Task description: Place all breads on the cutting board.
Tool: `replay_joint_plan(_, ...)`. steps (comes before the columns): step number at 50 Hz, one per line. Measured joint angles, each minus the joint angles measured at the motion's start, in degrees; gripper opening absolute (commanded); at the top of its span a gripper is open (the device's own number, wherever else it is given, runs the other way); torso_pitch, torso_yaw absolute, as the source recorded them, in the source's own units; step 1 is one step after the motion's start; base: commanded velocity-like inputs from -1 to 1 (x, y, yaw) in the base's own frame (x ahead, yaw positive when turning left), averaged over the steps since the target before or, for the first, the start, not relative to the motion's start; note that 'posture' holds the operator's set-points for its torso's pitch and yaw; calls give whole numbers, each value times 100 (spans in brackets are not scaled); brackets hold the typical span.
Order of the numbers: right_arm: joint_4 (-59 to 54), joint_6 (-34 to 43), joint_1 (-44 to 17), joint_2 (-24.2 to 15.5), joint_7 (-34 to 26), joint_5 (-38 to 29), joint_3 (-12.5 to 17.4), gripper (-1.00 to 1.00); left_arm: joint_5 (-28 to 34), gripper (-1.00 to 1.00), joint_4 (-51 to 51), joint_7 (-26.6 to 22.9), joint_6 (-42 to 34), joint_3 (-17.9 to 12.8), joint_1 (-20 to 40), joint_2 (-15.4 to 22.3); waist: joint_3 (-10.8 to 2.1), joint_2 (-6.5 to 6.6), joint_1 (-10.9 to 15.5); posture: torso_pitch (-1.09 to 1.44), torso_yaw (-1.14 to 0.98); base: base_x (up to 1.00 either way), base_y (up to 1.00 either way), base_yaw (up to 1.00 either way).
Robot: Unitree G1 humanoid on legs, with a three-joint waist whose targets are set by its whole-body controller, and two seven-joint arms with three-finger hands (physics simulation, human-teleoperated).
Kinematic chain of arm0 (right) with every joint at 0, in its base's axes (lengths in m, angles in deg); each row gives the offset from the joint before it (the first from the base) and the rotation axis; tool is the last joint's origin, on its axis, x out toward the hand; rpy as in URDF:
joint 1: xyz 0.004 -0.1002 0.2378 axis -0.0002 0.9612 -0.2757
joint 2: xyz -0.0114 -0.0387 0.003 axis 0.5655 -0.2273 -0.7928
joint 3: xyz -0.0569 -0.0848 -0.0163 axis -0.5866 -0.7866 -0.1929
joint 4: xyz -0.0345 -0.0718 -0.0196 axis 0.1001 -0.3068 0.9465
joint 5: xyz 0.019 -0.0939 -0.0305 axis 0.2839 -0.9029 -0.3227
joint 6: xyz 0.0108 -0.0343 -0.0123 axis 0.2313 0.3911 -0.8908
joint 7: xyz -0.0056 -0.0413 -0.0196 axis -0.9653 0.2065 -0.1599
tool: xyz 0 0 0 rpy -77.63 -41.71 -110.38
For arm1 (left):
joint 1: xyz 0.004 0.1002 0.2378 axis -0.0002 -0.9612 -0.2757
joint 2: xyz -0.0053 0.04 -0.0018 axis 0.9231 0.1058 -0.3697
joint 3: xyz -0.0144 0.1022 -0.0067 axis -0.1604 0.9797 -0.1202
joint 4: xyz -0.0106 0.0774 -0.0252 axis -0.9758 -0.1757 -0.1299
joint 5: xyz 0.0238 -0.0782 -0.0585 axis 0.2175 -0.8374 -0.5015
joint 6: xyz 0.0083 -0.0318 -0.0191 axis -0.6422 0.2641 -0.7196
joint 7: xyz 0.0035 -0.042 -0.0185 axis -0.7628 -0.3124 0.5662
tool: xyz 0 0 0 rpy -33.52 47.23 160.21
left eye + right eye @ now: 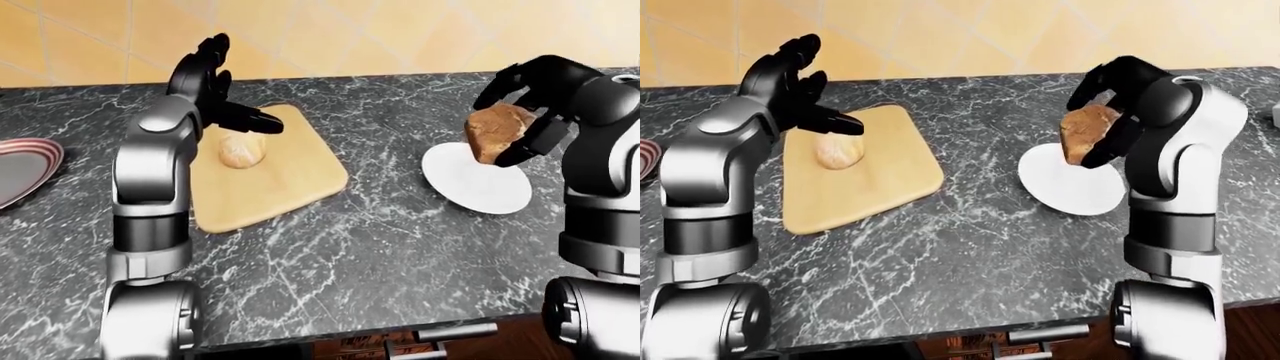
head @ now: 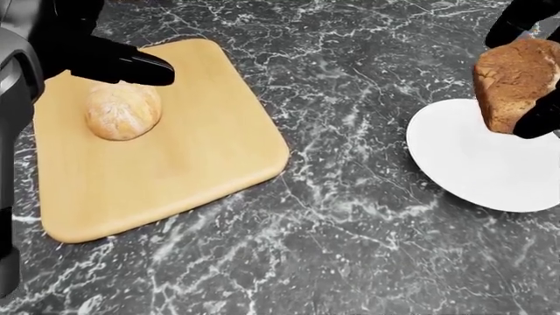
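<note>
Holding brown loaf [image 1: 1087,131] clamped in right fingers [image 1: 1126,129] above plate [image 2: 477,164] | left fingers [image 1: 252,120] apart | no writing

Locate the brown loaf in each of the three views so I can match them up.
Left-eye view: brown loaf right of centre, lifted above the white plate, in the right hand.
Head view: at the top right edge, above the plate's upper part.
Right-eye view: right of centre, over the plate.
Shared landmark: the cutting board with the round roll, towards the left in all three.
</note>
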Motion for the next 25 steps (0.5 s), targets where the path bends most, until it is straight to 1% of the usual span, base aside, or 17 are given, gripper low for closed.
replay_joint_plan(2, -150, 2, -200, 58, 12, -26, -74, -25, -21, 100, -85, 1, 19, -16, 63, 35, 4, 8, -9, 0, 0, 0, 0, 0)
replay_joint_plan(3, -221, -2, -294, 86, 21, -38, -110, -32, -32, 100, -130, 3, 28, -26, 98, 57, 6, 12, -10, 0, 0, 0, 0, 0)
replay_joint_plan(4, -308, -6, -400, 121, 31, -53, -148, -44, -43, 100, -187, 13, 40, -45, 142, 85, 11, 17, -12, 0, 0, 0, 0, 0)
replay_joint_plan(5, -404, -12, -510, 159, 49, -69, -186, -45, -53, 100, -251, 31, 53, -70, 192, 113, 14, 22, -14, 0, 0, 0, 0, 0)
replay_joint_plan(9, -783, -43, -927, 335, 144, -137, -325, -46, -123, 100, -576, 218, 140, -213, 432, 245, 27, 42, -19, 0, 0, 0, 0, 0)
replay_joint_plan(13, -1198, -77, -1311, 520, 284, -182, -429, -47, -264, 100, -914, 407, 272, -348, 614, 460, 30, 71, -21, 0, 0, 0, 0, 0)
replay_joint_plan(16, -1602, -104, -1621, 664, 444, -203, -496, -47, -379, 100, -1048, 490, 315, -380, 669, 601, 34, 93, -21, 0, 0, 0, 0, 0)
replay_joint_plan(20, -2302, -130, -2093, 957, 791, -198, -606, -48, -497, 100, -1185, 563, 377, -378, 731, 712, 38, 121, -32, 0, 0, 0, 0, 0)
replay_joint_plan(25, -3543, -235, -2785, 1397, 1448, -52, -756, -52, -617, 100, -1227, 639, 395, -357, 794, 795, 50, 164, -44, 0, 0, 0, 0, 0)
